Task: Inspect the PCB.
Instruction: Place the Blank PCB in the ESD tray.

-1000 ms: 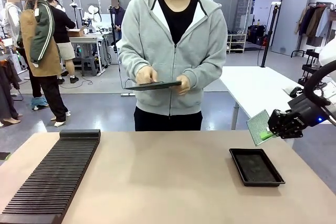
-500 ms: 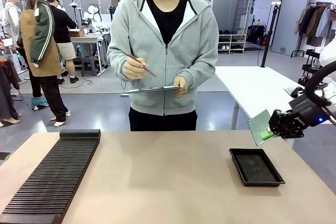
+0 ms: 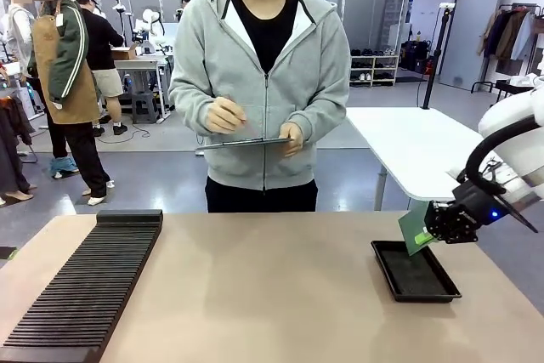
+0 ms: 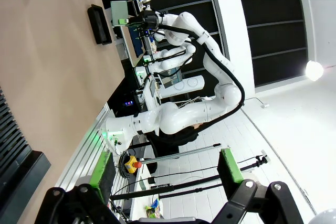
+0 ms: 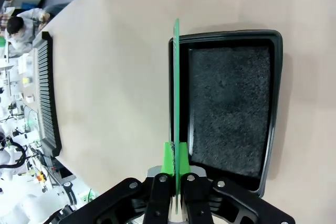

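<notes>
My right gripper (image 3: 427, 233) is shut on the PCB (image 3: 413, 229), a thin green board held tilted just above the far left edge of the black tray (image 3: 416, 274). In the right wrist view the PCB (image 5: 176, 87) shows edge-on, pinched at its lower end by the right gripper (image 5: 175, 157), over the left rim of the foam-lined tray (image 5: 231, 108). My left gripper (image 4: 165, 169) stands open, green pads (image 4: 101, 169) wide apart and nothing between them. Far off in that view the PCB (image 4: 119, 10) hangs beside the tray (image 4: 99, 23).
A long black slotted rack (image 3: 85, 286) lies along the table's left side. A person in a grey hoodie stands at the far edge, writing on a clipboard (image 3: 246, 144). A white table (image 3: 416, 146) stands behind on the right.
My right gripper has come down and slightly left with the PCB, from well above the tray to just over its far left edge. The person's pen hand is still just above the clipboard.
</notes>
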`<state>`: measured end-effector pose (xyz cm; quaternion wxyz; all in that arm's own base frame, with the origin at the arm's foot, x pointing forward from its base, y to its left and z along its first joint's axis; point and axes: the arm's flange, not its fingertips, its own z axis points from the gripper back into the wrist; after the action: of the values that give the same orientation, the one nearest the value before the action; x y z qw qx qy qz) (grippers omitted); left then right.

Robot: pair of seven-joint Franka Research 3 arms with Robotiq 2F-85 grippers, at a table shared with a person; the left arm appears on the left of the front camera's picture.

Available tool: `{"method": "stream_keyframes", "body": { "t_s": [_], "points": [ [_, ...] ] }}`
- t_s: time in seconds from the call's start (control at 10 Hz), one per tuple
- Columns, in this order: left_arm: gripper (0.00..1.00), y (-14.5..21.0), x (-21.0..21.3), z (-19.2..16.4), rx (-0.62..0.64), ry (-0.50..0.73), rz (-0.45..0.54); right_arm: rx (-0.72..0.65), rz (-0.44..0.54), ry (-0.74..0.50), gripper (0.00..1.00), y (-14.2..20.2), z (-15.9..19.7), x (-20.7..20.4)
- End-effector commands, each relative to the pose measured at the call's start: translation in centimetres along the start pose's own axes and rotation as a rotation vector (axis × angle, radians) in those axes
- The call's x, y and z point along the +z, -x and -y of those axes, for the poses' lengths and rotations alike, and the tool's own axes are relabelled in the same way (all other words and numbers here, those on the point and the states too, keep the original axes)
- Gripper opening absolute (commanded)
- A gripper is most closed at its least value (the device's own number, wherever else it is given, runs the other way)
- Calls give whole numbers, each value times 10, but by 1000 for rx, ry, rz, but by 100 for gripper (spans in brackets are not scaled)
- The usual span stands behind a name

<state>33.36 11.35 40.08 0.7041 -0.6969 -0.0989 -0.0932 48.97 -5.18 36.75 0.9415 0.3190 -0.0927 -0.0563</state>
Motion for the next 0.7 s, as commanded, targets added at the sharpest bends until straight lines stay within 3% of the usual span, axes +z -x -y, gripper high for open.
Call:
{"method": "stream_keyframes", "body": {
  "t_s": [0.0,0.6],
  "points": [
    [100,1,1,1,2,-1,-1,-35,-24,32,3,-15,-4,-11],
    [100,1,1,1,2,-1,-1,-43,-95,82,3,-9,8,-43]
  ]
}}
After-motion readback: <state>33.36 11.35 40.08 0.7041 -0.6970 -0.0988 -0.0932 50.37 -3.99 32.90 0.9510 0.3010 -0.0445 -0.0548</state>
